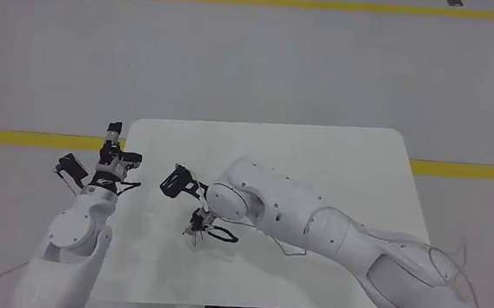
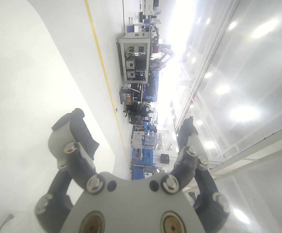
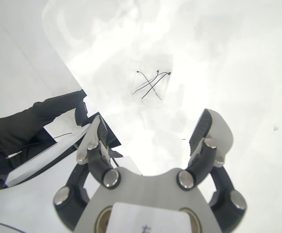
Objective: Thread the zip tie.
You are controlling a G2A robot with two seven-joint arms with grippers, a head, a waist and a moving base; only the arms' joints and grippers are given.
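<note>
Lying crossed on the white table [image 3: 220,66], just ahead of the right gripper [image 3: 152,117] over the table's left half, are four thin black zip ties [image 3: 150,83] with small square heads. That gripper and the left gripper [image 2: 132,117] gape wide, holding nothing.

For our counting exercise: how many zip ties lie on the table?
4. All four zip ties cross each other in one loose pile on the table, ahead of the open right gripper. More may be hidden.
</note>
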